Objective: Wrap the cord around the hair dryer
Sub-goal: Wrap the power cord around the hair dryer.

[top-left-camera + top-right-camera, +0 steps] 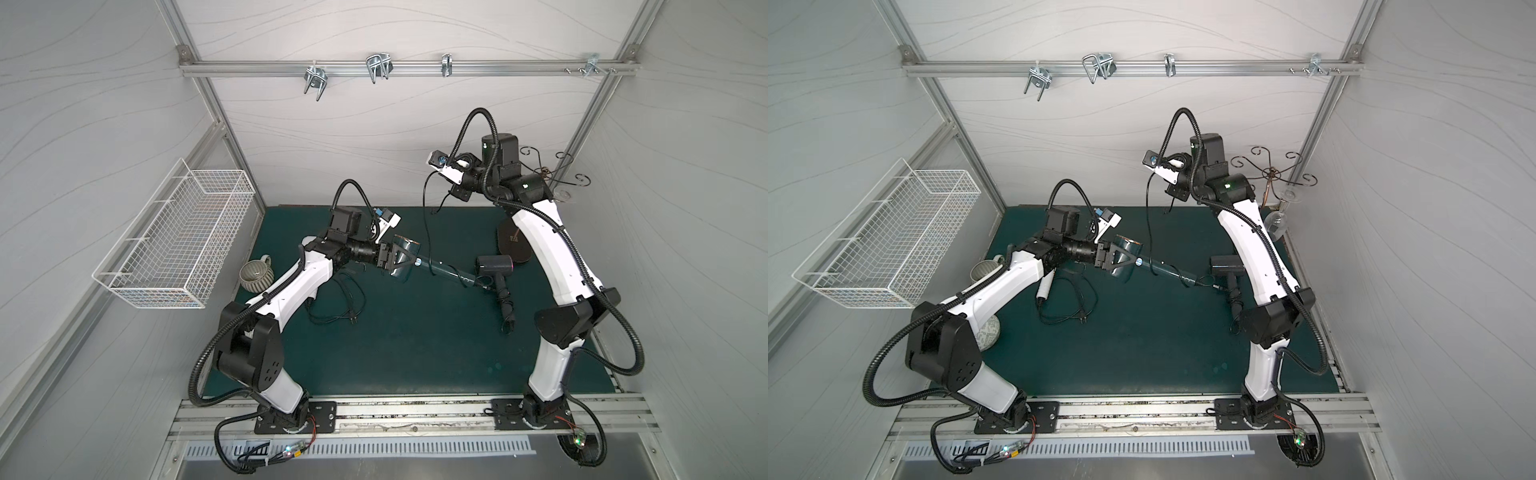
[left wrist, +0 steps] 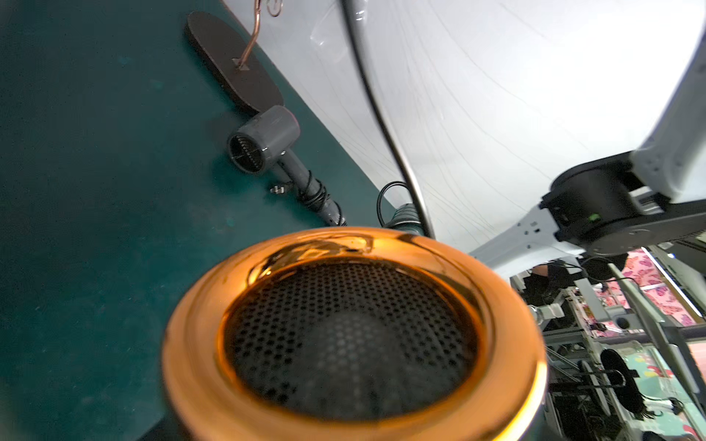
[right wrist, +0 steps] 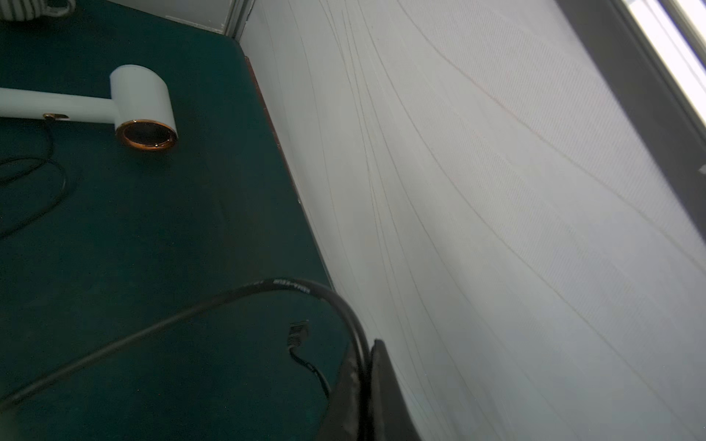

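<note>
The left end effector (image 1: 398,262) is clamping its jaws around the head of the dark teal hair dryer (image 1: 446,269) near the middle of the green surface (image 1: 415,353), with the handle pointing toward the right edge. I cannot tell whether the handle's end is touching the surface. The left wrist view is showing the dryer's copper ring and mesh up close.

The cord (image 1: 424,216) is running from the handle's end up to the right end effector (image 1: 456,192), which is hanging high near the back edge with its fingers (image 3: 386,382) pressed together on the cord. The plug (image 3: 298,330) is dangling just past the pinch.

A grey hair dryer (image 1: 494,264) with its own cord wound round its handle is lying near the right edge. A white hair dryer (image 3: 141,103) and a mug (image 1: 256,276) are sitting toward the left edge.
</note>
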You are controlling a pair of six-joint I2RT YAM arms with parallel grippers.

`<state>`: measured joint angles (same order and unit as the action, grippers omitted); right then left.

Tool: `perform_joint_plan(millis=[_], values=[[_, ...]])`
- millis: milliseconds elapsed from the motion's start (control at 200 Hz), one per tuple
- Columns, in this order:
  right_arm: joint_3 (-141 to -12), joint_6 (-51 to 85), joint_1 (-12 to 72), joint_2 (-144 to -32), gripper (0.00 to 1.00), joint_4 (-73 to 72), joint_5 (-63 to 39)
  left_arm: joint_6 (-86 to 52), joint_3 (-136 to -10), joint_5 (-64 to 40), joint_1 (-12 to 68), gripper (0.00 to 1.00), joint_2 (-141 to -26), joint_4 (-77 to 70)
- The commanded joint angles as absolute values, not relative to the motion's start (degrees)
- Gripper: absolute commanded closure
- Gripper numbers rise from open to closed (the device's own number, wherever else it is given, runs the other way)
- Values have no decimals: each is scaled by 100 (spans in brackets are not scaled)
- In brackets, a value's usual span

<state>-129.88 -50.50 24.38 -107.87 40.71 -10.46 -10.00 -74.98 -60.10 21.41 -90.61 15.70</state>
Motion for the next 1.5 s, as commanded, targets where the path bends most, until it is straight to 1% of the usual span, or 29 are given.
perform_joint_plan(millis=[0,150,235,310,390,475,515,630,770,860,1015,1220,1351,1416,1491], values=[[-12888,-4336,2144,-10888,100,4347,-2217,-1372,-8010,-6800,2081,100,-8650,830],[-12779,-3836,1820,-11014,100,4546,-3050,-1955,-8256,-7038,1957,100,-8559,284],[-12702,-3455,1626,-11064,100,4579,-3525,-2543,-8322,-7179,1828,100,-8543,-397],[-12584,-3124,1447,-11074,100,4573,-3942,-3264,-8274,-7247,1648,100,-8528,-1285],[-12333,-2785,1296,-11007,100,4461,-4330,-3841,-8206,-7234,1466,100,-8532,-2006],[-12048,-2373,1159,-10931,100,4311,-4724,-4164,-8182,-7204,1314,100,-8543,-2369],[-11921,-2198,1105,-10921,100,4257,-4923,-4348,-8180,-7174,1255,100,-8552,-2769],[-11520,-1839,1035,-10843,100,4133,-5241,-4830,-8250,-7031,1107,100,-8621,-3361],[-10482,-1164,1029,-10535,100,3361,-5410,-5304,-8474,-6782,879,100,-8733,-3918],[-9917,-739,1036,-10380,100,2857,-5471,-5438,-8730,-6644,810,100,-8806,-3973],[-9548,-547,1071,-10319,100,2582,-5520,-5492,-9275,-6445,809,100,-8944,-3820],[-9209,-509,1313,-10243,100,2275,-5483,-5556,-9866,-6302,859,100,-9186,-3731],[-9030,-454,1562,-10333,86,1964,-5376,-5458,-10190,-6284,940,100,-9310,-3535],[-9000,-419,1713,-10446,82,1801,-5249,-5467,-10253,-6267,965,100,-9340,-3537],[-8990,-345,1908,-10659,81,1550,-5092,-5514,-10234,-6247,967,100,-9329,-3592]])
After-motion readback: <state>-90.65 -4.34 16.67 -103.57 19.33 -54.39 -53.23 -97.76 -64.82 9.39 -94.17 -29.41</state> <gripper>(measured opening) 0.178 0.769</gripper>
